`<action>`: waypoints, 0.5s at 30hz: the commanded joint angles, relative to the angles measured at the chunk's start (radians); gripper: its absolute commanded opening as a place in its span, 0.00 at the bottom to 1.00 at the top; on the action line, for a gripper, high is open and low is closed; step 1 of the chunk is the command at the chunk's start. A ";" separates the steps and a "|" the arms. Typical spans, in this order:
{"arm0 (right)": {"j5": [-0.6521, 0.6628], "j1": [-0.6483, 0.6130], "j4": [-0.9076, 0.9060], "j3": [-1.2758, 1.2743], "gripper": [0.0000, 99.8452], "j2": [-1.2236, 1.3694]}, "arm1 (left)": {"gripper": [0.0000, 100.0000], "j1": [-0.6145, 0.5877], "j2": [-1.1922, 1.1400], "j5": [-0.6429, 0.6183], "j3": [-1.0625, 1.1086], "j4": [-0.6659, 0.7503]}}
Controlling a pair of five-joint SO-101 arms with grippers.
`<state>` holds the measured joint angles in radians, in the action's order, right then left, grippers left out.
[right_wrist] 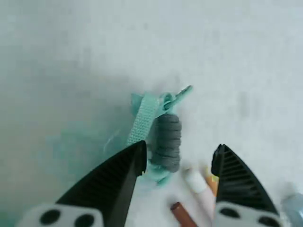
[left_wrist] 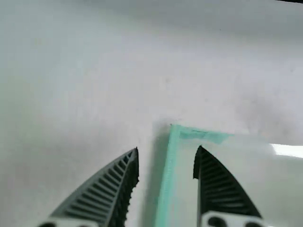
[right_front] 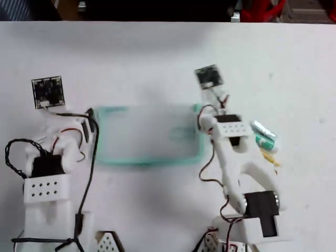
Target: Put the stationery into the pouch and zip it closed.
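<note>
The see-through pouch [right_front: 149,136] with a teal edge lies flat in the middle of the table. My left gripper [right_front: 91,122] is at its left end; in the left wrist view it is open [left_wrist: 166,153], with its fingers on either side of the pouch's teal corner edge [left_wrist: 169,165]. My right gripper [right_front: 201,113] is at the pouch's right end. It stands open [right_wrist: 180,147] around the grey zipper pull [right_wrist: 166,139] and teal strap [right_wrist: 144,116]. Several pieces of stationery [right_front: 264,139] lie on the table right of the right arm, their tips [right_wrist: 196,182] beside the pull.
Two small black wrist camera boards are mounted on my arms, one at the left [right_front: 48,91] and one behind the right gripper [right_front: 209,76]. Black cables [right_front: 89,173] run along the left arm. The white table [right_front: 157,52] stretches beyond the pouch.
</note>
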<state>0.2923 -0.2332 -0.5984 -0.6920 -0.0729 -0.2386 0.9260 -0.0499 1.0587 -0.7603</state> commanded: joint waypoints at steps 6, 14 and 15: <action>0.144 -0.038 -0.087 0.038 0.23 -0.097 | 0.20 0.015 0.005 0.008 -0.008 0.025; 0.110 0.050 0.059 0.009 0.23 -0.059 | 0.20 0.016 0.005 0.008 -0.009 0.025; 0.135 0.035 0.061 0.009 0.23 -0.047 | 0.20 0.016 0.005 0.008 -0.008 0.025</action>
<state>0.4074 -0.1765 -0.5616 -0.6935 -0.1220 -0.2386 0.9260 -0.0499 1.0587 -0.7603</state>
